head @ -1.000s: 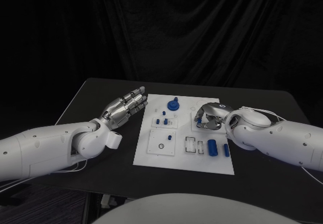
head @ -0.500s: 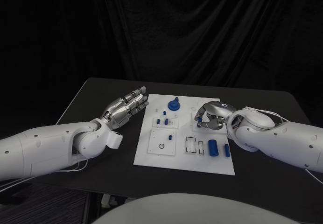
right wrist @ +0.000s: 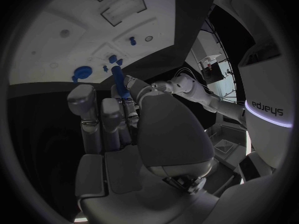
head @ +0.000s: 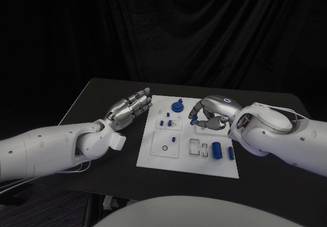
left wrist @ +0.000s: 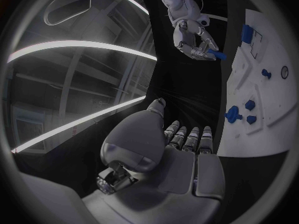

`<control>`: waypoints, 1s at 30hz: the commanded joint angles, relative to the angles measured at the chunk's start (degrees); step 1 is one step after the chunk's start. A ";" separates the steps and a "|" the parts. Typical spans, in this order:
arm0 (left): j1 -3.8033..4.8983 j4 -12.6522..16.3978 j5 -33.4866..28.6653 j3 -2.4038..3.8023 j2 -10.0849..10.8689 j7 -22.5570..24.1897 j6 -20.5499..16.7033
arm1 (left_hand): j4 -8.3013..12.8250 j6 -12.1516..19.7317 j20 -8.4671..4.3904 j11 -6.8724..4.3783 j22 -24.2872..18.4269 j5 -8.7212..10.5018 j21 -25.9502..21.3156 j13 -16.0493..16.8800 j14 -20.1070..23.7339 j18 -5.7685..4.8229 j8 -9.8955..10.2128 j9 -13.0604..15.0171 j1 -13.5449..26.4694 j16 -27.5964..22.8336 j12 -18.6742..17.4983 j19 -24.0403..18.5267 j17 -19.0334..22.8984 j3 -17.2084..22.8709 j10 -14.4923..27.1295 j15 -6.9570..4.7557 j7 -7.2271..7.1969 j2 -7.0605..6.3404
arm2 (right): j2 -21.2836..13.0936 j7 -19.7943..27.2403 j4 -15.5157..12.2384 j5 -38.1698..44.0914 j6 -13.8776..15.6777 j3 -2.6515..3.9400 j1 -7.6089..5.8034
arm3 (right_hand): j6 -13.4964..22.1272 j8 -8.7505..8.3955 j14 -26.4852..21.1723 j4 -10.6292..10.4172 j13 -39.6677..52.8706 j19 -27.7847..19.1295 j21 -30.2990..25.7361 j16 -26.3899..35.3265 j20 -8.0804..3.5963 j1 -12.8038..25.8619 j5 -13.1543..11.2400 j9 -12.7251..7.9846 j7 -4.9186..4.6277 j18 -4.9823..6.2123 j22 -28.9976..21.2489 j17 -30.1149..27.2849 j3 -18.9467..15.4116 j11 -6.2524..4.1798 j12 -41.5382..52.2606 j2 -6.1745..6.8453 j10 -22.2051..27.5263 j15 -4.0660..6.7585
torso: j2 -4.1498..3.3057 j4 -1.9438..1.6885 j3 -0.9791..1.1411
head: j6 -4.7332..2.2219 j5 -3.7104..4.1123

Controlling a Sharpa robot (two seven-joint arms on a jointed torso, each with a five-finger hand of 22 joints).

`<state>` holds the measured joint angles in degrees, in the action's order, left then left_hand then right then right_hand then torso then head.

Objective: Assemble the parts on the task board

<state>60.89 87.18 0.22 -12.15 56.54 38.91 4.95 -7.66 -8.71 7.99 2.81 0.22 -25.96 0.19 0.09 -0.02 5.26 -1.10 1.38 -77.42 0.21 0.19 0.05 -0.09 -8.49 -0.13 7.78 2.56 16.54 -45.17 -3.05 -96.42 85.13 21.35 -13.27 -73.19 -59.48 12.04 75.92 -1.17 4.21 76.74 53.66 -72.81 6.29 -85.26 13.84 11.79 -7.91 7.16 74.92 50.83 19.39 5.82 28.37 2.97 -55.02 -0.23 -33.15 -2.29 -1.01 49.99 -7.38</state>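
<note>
We saw the right hand (head: 212, 117) pinching a blue peg (right wrist: 119, 80) above the task board (head: 178, 158); left hand (head: 127, 110) beside the board, fingers straight, empty.

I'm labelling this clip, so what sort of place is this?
Probably a robotics lab test station: a white task board with small blue parts on a black table, and black curtains behind it.

Dim overall, with black drapes and table (head: 272, 106) swallowing detail while the white board (head: 151, 158) and arms stand out brightly without glare, the wrist views bending edges strongly toward their dark rims, ceiling lights streaking in curved bands from nine to twelve o'clock.
</note>
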 commanded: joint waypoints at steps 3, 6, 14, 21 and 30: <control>-0.10 -0.12 -0.20 0.06 -0.36 3.80 0.39 | 0.07 -0.10 0.39 0.33 0.06 -0.38 -0.09 -0.03 0.02 -1.05 -0.42 0.06 -0.22 -0.21 -0.13 0.04 0.09 0.31 -0.03 0.44 0.40 -0.23 | 0.53 2.10 -2.51 3.20 1.72 -0.15 0.72 | -0.69 0.35 0.53 0.26 0.17 0.35 0.57 -0.37 -0.31 -0.18 -0.79 0.45 0.19 -0.29 5.97 0.59 -0.15 -1.57 -0.46 -0.20 -2.43 0.27 | -0.12 -0.09 -0.04 | 0.01 -0.35; -0.09 -0.22 -0.20 0.06 -0.57 3.87 0.17 | 0.10 -0.12 0.41 0.32 0.02 -0.42 -0.10 -0.03 0.02 -1.05 -0.43 0.07 -0.20 -0.21 -0.13 0.03 0.09 0.37 -0.04 0.46 0.43 -0.21 | 1.97 2.80 -2.31 3.74 1.41 -0.19 1.62 | -0.72 0.33 0.61 0.25 0.18 0.40 0.57 -0.33 -0.38 -0.15 -1.14 0.61 0.23 -0.30 5.97 0.62 -0.24 -1.63 -0.59 -0.18 -2.67 0.34 | -0.07 0.03 -0.14 | 0.01 -0.75; -0.09 -0.34 -0.20 0.06 -0.91 4.34 -0.68 | 0.50 -0.60 0.70 0.88 -0.15 -0.57 -0.16 0.11 0.02 -1.49 -0.51 0.12 0.32 -0.21 0.01 -0.03 0.09 1.05 -0.43 1.26 0.48 -0.24 | 7.61 4.14 1.82 7.54 0.04 -0.21 4.60 | -0.85 0.36 0.58 0.37 0.19 0.41 0.42 -0.08 -0.49 -0.27 -1.87 0.94 0.31 -0.29 5.93 0.31 -0.38 -1.73 -0.84 -0.10 -3.01 0.43 | -0.07 0.08 -0.01 | 0.01 -1.75; -0.09 -0.32 -0.20 0.06 -0.88 4.32 -0.65 | 0.69 -0.67 1.11 1.52 0.02 -0.62 -0.10 0.51 0.02 -1.44 -0.51 0.12 0.67 -0.21 0.50 0.04 0.09 1.64 -1.63 1.57 0.47 -0.20 | 12.05 4.92 6.13 8.34 -0.93 -0.20 7.19 | -0.91 0.37 0.67 0.37 0.20 0.44 0.40 -0.09 -0.53 -0.31 -2.22 1.13 0.35 -0.29 5.92 0.44 -0.42 -1.78 -0.98 -0.18 -3.19 0.47 | 0.11 -0.18 -0.06 | 0.01 -1.82; -0.09 -0.29 -0.20 0.06 -0.90 4.34 -0.59 | 0.72 -0.69 1.16 1.69 0.06 -0.64 -0.08 0.53 0.02 -1.43 -0.51 0.13 0.75 -0.21 0.55 0.05 0.09 1.75 -1.71 1.61 0.40 -0.20 | 15.21 5.08 9.63 8.51 -2.32 -0.19 9.46 | -0.84 0.29 0.66 0.39 0.20 0.40 0.19 0.07 -0.58 -0.34 -2.77 1.36 0.33 -0.27 5.87 0.33 -0.51 -1.77 -1.27 -0.22 -3.28 0.49 | -0.13 -0.41 0.00 | 0.01 -1.86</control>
<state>60.89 86.77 0.20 -12.14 55.72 38.91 4.40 -6.87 -9.12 8.82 4.32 0.22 -26.41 0.19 0.53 -0.02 4.35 -1.32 1.46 -77.11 0.21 0.44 0.05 -0.07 -7.07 -1.65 9.03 2.97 16.23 -30.03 1.43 -87.00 92.58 20.09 -13.50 -63.93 -59.89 12.04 76.31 -0.86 4.31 77.09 54.15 -73.04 5.94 -85.26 11.27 13.11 -7.49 7.15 74.91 51.10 19.05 6.00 27.32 2.97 -56.07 0.15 -33.22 -2.65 -1.01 49.99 -9.17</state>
